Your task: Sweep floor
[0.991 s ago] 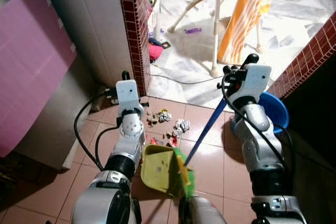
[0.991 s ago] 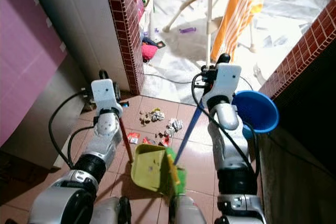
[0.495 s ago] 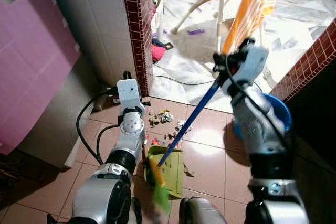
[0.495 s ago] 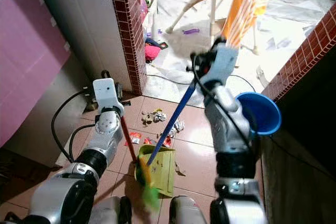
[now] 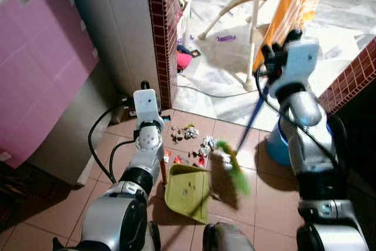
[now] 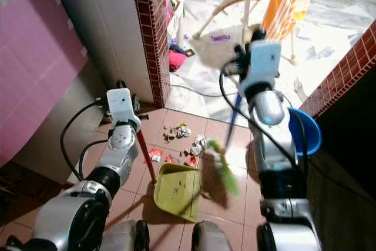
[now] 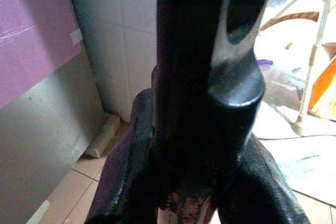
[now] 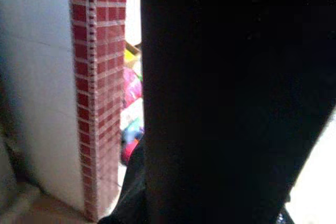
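Fingers of the right gripper [image 5: 265, 82] are wrapped tight around the blue broom handle [image 5: 254, 116], up high near the orange cloth [image 5: 294, 4]. Its own camera sees little but the dark fingers [image 8: 231, 98] and a brick wall edge [image 8: 100, 77]. The left gripper [image 6: 130, 123] is down low and grips the red stick [image 6: 145, 156] of the dustpan [image 6: 176, 191]; its black fingers [image 7: 210, 77] look clamped shut. Half a second ago the green brush was down at the edge of the pan. Now the brush [image 5: 232, 166] has swung out and up to the right, and it is blurred, so it is moving fast. It hangs just past the pan's open edge, near the trash [image 5: 191, 145]. The pan has stayed on the red floor tiles [image 5: 252, 204], tipped up by its stick. The small bits of paper and wrappers lie on the tiles between the pan and the brick wall, so they are not in the pan yet. This looks like the brush going back for another stroke. The floor is only partly swept. The next pull should start behind the trash and drag it toward the pan.
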{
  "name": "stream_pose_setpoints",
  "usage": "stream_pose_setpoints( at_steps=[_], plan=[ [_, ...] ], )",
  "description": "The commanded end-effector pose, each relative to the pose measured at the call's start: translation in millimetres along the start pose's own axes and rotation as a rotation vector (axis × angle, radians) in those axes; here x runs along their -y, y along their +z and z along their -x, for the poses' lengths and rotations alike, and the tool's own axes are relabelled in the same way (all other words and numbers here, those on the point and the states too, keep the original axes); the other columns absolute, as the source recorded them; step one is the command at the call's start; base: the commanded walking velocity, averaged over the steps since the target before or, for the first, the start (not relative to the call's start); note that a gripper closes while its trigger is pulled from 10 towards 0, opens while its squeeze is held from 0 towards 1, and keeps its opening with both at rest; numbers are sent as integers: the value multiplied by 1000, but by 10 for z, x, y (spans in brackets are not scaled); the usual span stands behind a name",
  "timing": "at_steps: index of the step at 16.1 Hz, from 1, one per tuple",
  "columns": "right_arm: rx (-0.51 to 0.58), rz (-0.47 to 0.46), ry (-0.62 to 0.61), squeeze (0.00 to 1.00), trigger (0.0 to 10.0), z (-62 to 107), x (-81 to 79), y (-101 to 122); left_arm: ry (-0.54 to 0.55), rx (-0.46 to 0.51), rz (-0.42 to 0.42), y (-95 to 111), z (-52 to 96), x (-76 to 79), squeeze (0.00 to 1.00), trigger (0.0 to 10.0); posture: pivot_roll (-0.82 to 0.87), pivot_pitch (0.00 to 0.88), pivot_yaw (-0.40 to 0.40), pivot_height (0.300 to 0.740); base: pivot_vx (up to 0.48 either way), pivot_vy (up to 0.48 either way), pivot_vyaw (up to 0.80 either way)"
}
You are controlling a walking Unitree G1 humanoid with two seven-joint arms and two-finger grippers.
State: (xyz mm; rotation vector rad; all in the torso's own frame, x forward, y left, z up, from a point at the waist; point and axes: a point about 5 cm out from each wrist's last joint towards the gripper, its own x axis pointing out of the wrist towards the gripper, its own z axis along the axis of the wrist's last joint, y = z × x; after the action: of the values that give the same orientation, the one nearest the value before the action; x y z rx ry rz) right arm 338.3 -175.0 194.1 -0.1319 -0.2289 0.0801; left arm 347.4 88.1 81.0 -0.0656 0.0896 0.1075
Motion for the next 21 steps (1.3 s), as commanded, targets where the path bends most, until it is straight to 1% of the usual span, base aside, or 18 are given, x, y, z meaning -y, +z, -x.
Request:
stream_pose_setpoints(
  at_steps=[1, 2, 3, 5, 6, 8, 9, 10, 12, 13, 14, 15, 16, 17, 18, 19, 20, 21],
  plan=[
    [-28, 2, 8, 0, 10000, 35, -36, -112, -3, -111, -5, -224, 88, 13, 0, 10000, -186, 146, 2, 740, 0, 0, 0],
    [-55, 33, 1, 0, 10000, 99, -59, -288, 30, -77, 3, -168, 61, -30, 0, 10000, -183, 142, 3, 740, 0, 0, 0],
    [-69, 63, -6, 0, 10000, 117, -64, -338, 37, -62, -3, -143, 50, -45, 0, 10000, -183, 142, 3, 740, 0, 0, 0],
    [-127, 33, -41, 0, 10000, 134, -111, -496, 44, 13, -77, -40, 18, -64, 0, 10000, -169, 142, 0, 740, 0, 0, 0],
    [-129, 30, -33, 0, 10000, 127, -176, -522, 45, 34, -90, -15, 12, -76, 0, 10000, -167, 142, -1, 740, 0, 0, 0],
    [-117, 32, -16, 0, 10000, 115, -242, -529, 42, 54, -74, 24, -1, -88, 0, 10000, -164, 143, 0, 740, 0, 0, 0],
    [-112, 43, -10, 0, 10000, 114, -264, -537, 36, 100, -80, 100, -20, -90, 0, 10000, -161, 143, 2, 740, 0, 0, 0],
    [-127, 32, -12, 0, 10000, 121, -271, -565, 34, 95, -85, 93, -21, -96, 0, 10000, -159, 144, 2, 740, 0, 0, 0],
    [-166, 16, -27, 0, 10000, 132, -290, -626, 47, 96, -124, 66, -9, -130, 0, 10000, -161, 145, 3, 740, 0, 0, 0],
    [-181, -10, -41, 0, 10000, 134, -301, -651, 72, 100, -155, 63, -9, -156, 0, 10000, -160, 146, 3, 740, 0, 0, 0],
    [-189, -16, -38, 0, 10000, 125, -324, -662, 75, 127, -170, 96, -13, -161, 0, 10000, -161, 146, 2, 740, 0, 0, 0],
    [-197, -22, -26, 0, 10000, 111, -355, -668, 59, 117, -161, 88, -12, -137, 0, 10000, -160, 146, 2, 740, 0, 0, 0],
    [-216, -71, -17, 0, 10000, 84, -413, -675, 58, 74, -151, 17, 6, -125, 0, 10000, -163, 144, 4, 740, 0, 0, 0],
    [-231, -117, -8, 0, 10000, 74, -452, -679, 52, 62, -159, -12, 17, -119, 0, 10000, -164, 144, 4, 740, 0, 0, 0],
    [-246, -238, -3, 0, 10000, 46, -539, -645, 44, 13, -130, -76, 31, -108, 0, 10000, -165, 144, 4, 740, 0, 0, 0],
    [-248, -271, -4, 0, 10000, 39, -557, -634, 40, 10, -130, -79, 31, -103, 0, 10000, -165, 144, 4, 740, 0, 0, 0],
    [-239, -362, 3, 0, 10000, -2, -597, -558, 30, 5, -134, -85, 34, -86, 0, 10000, -165, 144, 4, 740, 0, 0, 0],
    [-231, -424, 4, 0, 10000, -36, -613, -495, 25, 2, -137, -96, 40, -82, 0, 10000, -165, 145, 8, 740, 0, 0, 0]
  ],
)
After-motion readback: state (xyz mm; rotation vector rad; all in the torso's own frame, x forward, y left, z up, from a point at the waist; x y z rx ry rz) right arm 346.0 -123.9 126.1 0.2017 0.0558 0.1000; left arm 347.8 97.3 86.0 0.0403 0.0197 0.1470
